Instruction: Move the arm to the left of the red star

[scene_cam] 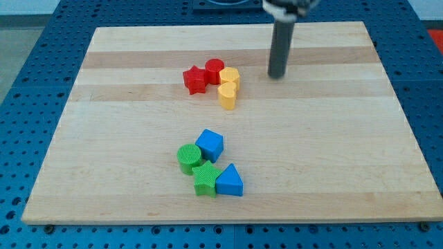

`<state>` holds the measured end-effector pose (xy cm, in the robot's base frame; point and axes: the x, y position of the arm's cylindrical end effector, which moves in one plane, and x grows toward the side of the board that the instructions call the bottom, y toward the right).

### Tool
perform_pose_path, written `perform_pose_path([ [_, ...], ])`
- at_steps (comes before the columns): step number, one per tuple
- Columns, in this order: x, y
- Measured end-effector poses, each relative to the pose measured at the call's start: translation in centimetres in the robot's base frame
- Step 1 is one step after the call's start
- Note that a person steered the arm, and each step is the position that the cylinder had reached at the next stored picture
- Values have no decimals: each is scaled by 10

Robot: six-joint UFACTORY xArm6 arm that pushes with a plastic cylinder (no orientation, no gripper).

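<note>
The red star [195, 79] lies on the wooden board [104, 138] at the upper middle, at the left end of a small cluster. A red cylinder [214, 70] touches its right side. A yellow block [230, 77] and a yellow heart-like block [227, 96] sit to the right of those. My tip [277, 75] is at the lower end of the dark rod, to the right of this cluster and apart from it, well right of the red star.
A second cluster lies lower in the middle: a blue cube [210, 145], a green cylinder [188, 158], a green star [205, 179] and a blue triangle [229, 181]. A blue perforated table surrounds the board.
</note>
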<state>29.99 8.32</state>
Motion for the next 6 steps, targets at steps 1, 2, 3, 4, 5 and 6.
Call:
perform_pose_path([
  [1,-77,-39],
  [2,-75,-80],
  [3,-63,-169],
  [4,-27,-257],
  [5,-16,-279],
  [6,45,-272],
])
